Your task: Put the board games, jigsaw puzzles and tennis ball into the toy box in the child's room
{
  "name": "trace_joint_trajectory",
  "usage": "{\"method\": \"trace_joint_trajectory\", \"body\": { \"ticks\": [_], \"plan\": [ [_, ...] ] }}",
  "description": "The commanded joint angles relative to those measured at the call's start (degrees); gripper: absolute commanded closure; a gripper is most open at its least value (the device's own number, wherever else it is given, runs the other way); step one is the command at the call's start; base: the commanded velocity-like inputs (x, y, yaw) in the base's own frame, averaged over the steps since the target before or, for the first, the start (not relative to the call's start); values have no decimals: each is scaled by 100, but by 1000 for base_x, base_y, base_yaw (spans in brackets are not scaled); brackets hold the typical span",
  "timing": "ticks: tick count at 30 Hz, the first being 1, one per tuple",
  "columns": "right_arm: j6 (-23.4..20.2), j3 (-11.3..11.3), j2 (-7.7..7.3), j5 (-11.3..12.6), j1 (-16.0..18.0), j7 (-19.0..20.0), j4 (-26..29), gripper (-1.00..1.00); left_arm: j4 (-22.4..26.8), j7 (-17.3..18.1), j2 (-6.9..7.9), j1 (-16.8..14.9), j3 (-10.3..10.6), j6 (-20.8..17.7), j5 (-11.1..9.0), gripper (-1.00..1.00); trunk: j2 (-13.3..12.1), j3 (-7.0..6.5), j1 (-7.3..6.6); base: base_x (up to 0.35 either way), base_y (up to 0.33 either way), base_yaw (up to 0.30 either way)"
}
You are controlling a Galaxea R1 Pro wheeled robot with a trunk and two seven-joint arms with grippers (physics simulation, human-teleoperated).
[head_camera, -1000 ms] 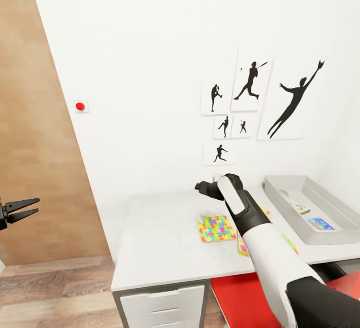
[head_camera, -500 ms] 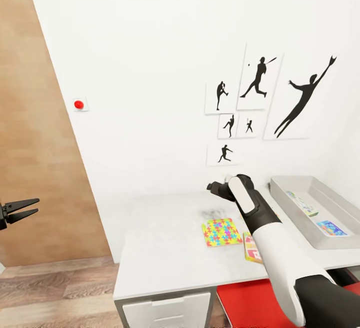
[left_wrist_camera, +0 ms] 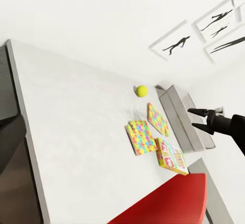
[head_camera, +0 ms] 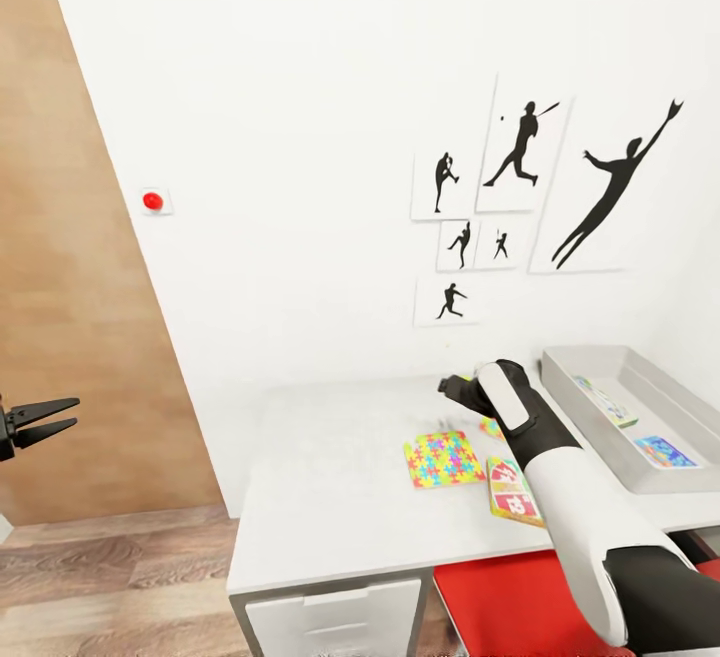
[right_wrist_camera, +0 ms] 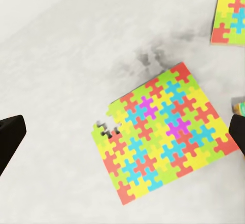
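Note:
On the white table (head_camera: pixel 330 477), one jigsaw puzzle (head_camera: pixel 443 458) lies flat, and a second puzzle (head_camera: pixel 490 427) peeks out from behind my right arm. A green-edged board game (head_camera: pixel 513 490) rests near the front edge. The grey toy box (head_camera: pixel 580 417) at the right holds two printed flat boxes (head_camera: pixel 602 402) (head_camera: pixel 664 452). My right gripper (head_camera: pixel 455 389) hovers open above the puzzle (right_wrist_camera: pixel 163 134), holding nothing. The left wrist view shows the tennis ball (left_wrist_camera: pixel 141 90) behind the puzzles. My left gripper (head_camera: pixel 45 419) hangs open, far left of the table.
A white wall with black silhouette sports pictures (head_camera: pixel 520 147) rises behind the table. A wooden panel (head_camera: pixel 60 267) stands at the left. White drawers (head_camera: pixel 335 617) and a red object (head_camera: pixel 490 602) sit under the table. Wood-plank floor (head_camera: pixel 110 587) lies at the lower left.
The head view has shifted slightly. My right arm has swung to the right over the table, uncovering the green-edged board game. The left gripper has not moved.

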State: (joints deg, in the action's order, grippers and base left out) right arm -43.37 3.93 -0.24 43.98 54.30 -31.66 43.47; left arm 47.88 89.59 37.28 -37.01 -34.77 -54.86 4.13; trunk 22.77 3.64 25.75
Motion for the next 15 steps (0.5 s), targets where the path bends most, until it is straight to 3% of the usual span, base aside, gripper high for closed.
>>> {"method": "trace_joint_trajectory", "body": {
  "ticks": [1,8,15],
  "plan": [
    [-7,13,-7,47,7,-51,-3,-100,2,41,-1,-8,-9,-60,44,-100,14,23,4,0,0,0],
    [-5,11,-110,50,10,-49,-21,-100,2,41,-2,-8,-4,-55,44,-100,14,90,4,2,0,0],
    [1,19,-135,50,4,-19,-31,-100,2,41,-2,-8,-4,-43,44,-100,14,156,4,186,0,0]
  ]
}}
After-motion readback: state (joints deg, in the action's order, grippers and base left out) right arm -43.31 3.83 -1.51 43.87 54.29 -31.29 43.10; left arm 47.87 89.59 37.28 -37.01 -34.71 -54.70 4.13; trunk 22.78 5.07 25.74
